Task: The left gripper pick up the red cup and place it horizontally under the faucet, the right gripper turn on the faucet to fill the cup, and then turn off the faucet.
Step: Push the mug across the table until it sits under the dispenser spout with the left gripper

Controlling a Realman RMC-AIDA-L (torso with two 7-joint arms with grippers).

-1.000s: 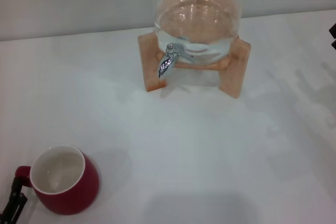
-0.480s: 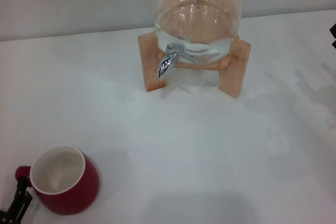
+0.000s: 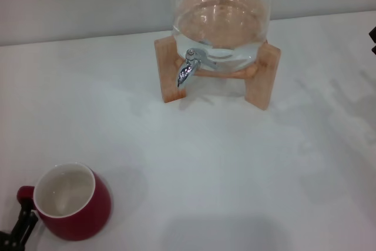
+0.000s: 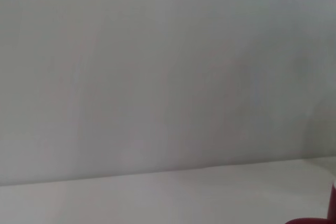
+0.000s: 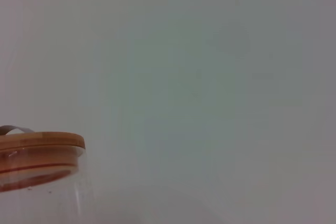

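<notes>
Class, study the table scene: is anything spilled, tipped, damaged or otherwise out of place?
Nothing stands out. The red cup stands upright and empty, with the left claw at its handle. The faucet shows no drip, and the table looks dry.

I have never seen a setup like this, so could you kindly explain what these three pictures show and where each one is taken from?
This is a two-armed robot at a white table. The wide picture comes from its head camera, looking down. A red cup stands upright near the front, and the left gripper sits right beside its handle; a firm grasp cannot be confirmed. Farther back, a glass dispenser jar rests in a wooden stand, with a chrome faucet in front. The right gripper barely shows at the edge, parked. The other two pictures come from wrist cameras: the left one catches the cup's edge, the right one the jar's wooden lid.
</notes>
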